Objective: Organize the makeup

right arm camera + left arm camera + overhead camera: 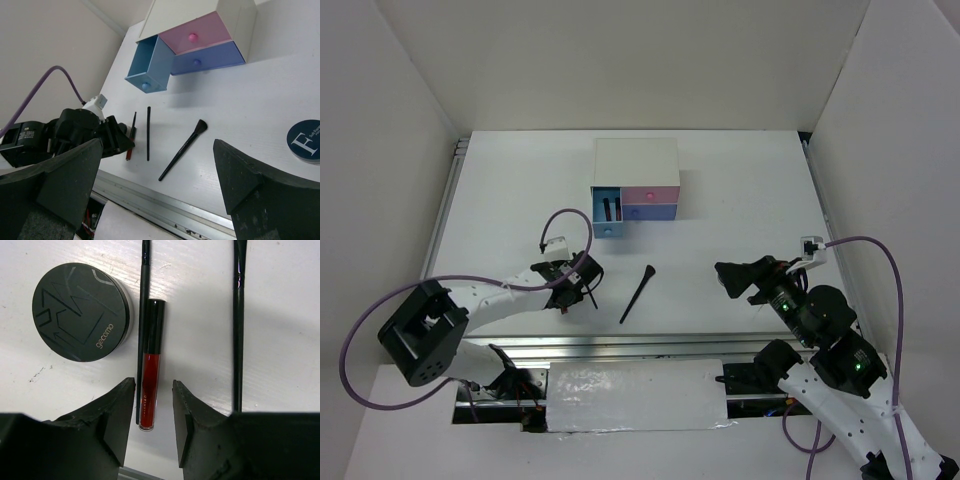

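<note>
In the left wrist view my left gripper [153, 386] is open, low over the table. Its jaws stand either side of the near end of a red lip-gloss tube [149, 371] without touching it. A thin black pencil [142, 335] lies against the tube's left side. A round black compact [80, 312] sits left of that, and another black pencil [239, 330] lies to the right. The flared black brush [638, 293] lies between the arms. My right gripper [157, 165] is wide open and empty, hovering right of the brush. A second compact [306, 140] lies by it.
The white box [636, 165] stands at the back centre. Its blue left drawer [607, 212] is pulled open with black items inside. The pink drawer [195, 37] and the lower blue drawer [207, 60] are shut. A metal rail [650, 345] runs along the near table edge.
</note>
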`<state>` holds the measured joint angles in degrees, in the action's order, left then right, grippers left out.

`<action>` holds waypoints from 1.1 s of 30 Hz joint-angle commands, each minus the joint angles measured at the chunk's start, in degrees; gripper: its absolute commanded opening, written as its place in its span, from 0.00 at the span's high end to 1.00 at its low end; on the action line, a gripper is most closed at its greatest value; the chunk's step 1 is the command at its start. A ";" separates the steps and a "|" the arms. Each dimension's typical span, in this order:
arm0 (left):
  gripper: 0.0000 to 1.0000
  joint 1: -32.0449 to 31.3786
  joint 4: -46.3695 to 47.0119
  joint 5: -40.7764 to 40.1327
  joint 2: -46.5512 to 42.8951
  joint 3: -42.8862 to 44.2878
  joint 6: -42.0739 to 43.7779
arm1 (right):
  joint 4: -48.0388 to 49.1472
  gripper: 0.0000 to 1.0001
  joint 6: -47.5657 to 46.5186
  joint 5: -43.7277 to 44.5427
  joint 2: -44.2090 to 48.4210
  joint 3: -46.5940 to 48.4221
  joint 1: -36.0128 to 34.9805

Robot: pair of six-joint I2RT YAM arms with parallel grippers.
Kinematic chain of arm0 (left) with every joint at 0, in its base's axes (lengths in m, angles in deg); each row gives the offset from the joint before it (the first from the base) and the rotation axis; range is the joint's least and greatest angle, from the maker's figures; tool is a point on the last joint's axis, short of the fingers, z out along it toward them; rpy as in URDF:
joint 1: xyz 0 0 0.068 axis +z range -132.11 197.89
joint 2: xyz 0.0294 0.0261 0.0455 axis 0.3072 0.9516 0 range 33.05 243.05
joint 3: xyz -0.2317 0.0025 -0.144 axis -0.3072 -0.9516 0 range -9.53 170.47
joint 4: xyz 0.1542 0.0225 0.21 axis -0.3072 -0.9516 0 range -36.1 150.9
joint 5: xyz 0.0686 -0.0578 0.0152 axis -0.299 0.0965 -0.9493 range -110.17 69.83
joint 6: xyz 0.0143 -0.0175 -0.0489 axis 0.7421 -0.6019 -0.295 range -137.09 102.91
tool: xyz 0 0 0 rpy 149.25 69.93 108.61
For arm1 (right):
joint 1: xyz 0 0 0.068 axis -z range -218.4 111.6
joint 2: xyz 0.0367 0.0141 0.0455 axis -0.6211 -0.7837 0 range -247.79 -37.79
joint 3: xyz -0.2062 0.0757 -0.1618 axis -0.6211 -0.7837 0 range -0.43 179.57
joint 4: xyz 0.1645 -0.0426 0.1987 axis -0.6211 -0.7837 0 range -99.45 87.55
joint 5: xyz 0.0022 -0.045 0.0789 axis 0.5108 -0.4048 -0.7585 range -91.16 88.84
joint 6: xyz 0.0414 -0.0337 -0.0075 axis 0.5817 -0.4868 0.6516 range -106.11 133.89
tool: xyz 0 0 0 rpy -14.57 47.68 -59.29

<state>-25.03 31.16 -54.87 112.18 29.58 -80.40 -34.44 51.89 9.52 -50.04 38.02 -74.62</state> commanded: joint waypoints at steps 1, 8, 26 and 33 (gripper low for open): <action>0.51 -0.24 -0.41 -1.69 0.32 0.97 -1.12 | 2.37 0.00 -0.56 0.22 0.47 -0.49 -0.25; 0.56 -0.24 0.73 -1.43 0.85 0.97 -0.32 | 2.46 0.00 -0.47 0.04 0.30 -0.58 -0.25; 0.61 -0.24 3.19 -0.55 2.87 0.97 0.64 | 2.10 0.00 -0.73 0.48 0.56 -0.40 -0.16; 0.63 -0.41 2.41 -0.63 3.75 1.49 0.12 | 2.10 0.00 -0.65 0.48 0.65 -0.58 -0.25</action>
<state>-25.05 33.91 -55.11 114.70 29.61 -80.05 -34.46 51.87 9.56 -49.95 37.74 -74.62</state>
